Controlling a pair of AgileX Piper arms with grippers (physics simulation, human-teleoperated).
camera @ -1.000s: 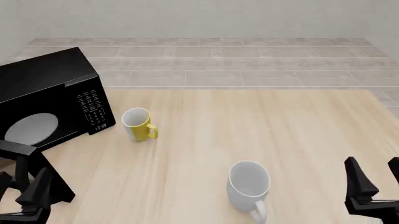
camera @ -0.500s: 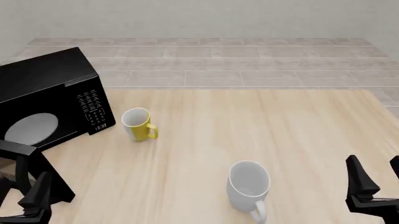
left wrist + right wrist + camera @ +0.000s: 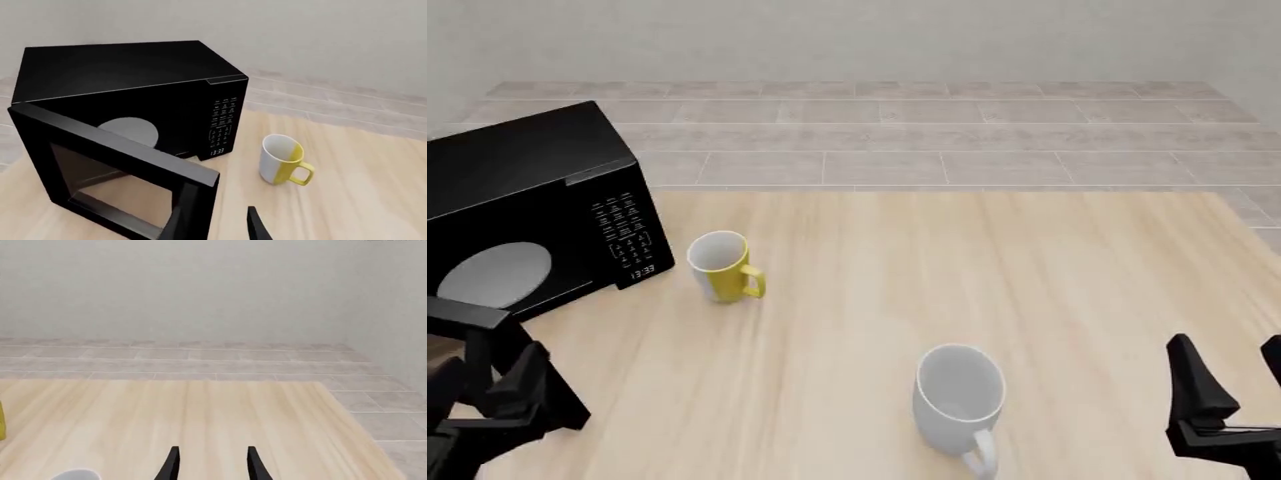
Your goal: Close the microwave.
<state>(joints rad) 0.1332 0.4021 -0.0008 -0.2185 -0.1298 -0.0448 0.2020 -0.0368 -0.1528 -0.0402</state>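
**Q:** Where does the microwave stand?

**A:** The microwave (image 3: 541, 215) sits at the far left of the bench (image 3: 961, 270), its hinged door (image 3: 113, 175) swung wide open toward me. Its white round plate (image 3: 494, 275) shows inside, and its keypad panel (image 3: 222, 125) faces the yellow mug (image 3: 723, 266) just beside it.

**Q:** And your hands?

**A:** My left hand (image 3: 481, 400) is low at the near left corner, close against the open door's free edge. From my left wrist view one finger (image 3: 257, 227) shows clear of the door and the other is lost against its dark edge, so they stand apart, closed on nothing. I cannot tell whether they touch the door. My right hand (image 3: 1228, 385) hovers at the near right edge, its fingers (image 3: 173, 462) also parted and empty.

**Q:** Anything else on the bench?

**A:** A white mug (image 3: 961, 395) stands near the front, between my two hands, handle toward me.
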